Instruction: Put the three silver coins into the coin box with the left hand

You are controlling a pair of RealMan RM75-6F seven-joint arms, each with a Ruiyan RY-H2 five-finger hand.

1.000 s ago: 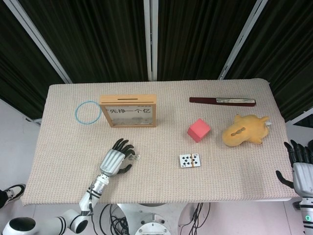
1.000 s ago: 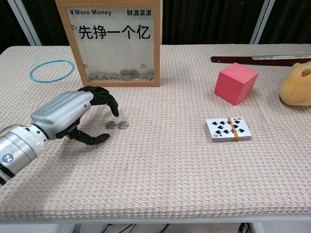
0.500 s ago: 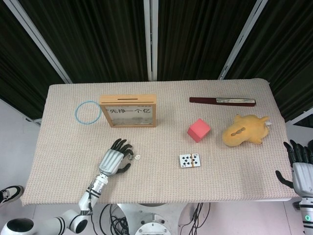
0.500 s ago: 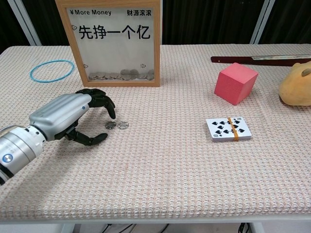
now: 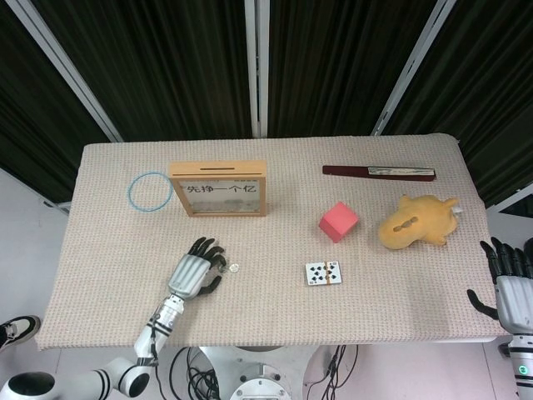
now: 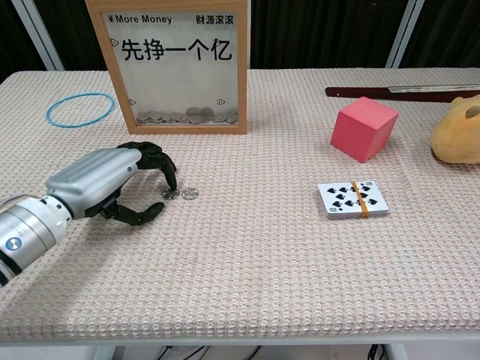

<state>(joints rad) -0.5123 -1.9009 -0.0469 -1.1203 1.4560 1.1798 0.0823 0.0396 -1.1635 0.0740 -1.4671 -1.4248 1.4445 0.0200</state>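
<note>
Two silver coins (image 6: 182, 193) lie side by side on the woven cloth; in the head view one coin (image 5: 234, 267) shows beside the fingers. My left hand (image 6: 112, 184) arches over them, palm down, with fingertips (image 6: 171, 184) at the left coin (image 6: 171, 194) and the thumb low on the cloth. Whether it grips that coin I cannot tell. The wooden coin box (image 6: 178, 66) with a clear front stands upright behind, with several coins in its bottom; its slot (image 5: 218, 169) shows on top. My right hand (image 5: 510, 287) hangs off the table's right edge, fingers spread.
A blue ring (image 6: 79, 109) lies left of the box. A red cube (image 6: 364, 128), a banded card deck (image 6: 353, 199), a yellow plush toy (image 5: 418, 221) and a dark flat stick (image 5: 379, 172) occupy the right half.
The left hand's fingers have curled down onto the left coin and the hand has sunk slightly. The coins and right hand stay put.
</note>
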